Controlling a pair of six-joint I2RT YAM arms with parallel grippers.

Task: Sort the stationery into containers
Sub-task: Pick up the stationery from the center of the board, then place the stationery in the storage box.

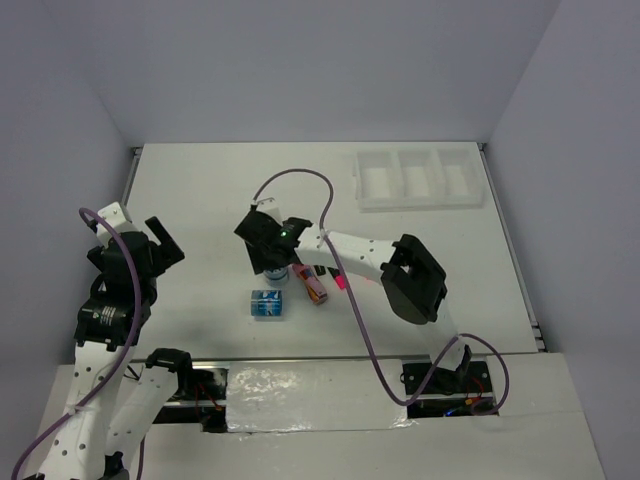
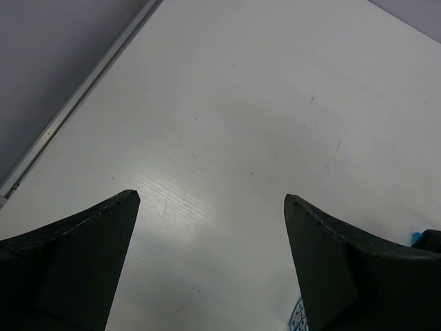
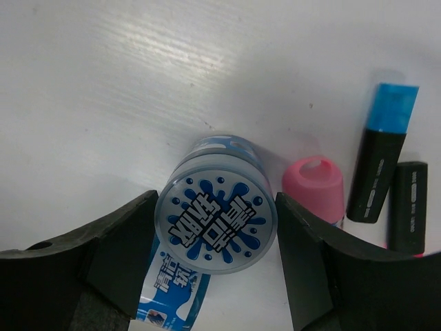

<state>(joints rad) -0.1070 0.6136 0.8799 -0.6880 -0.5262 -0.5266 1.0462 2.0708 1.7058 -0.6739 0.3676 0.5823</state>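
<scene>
A round blue-and-white roll [image 3: 216,224] is held upright above the white table [image 1: 200,200], near the middle and well apart from the tray [image 1: 420,203] at the far right. The right gripper [image 3: 216,205] is around it, one black jaw against each side of the rim, so it has hold of the roll; the roll is off the table.

The roll looks light and rigid, likely a hard plastic case. Its curved, glossy wall may slip, so the best hold is across the widest part, as the jaws sit now.

Its flat top bears a blue splash design with bold black lettering edged in white. Just beside it lie highlighters: one with a pink cap [image 3: 313,187], one with a blue cap [image 3: 382,155]. A second roll [image 1: 268,303] lies nearer the arms.

The left gripper [image 2: 210,200] hangs wide open and empty over bare table.
</scene>
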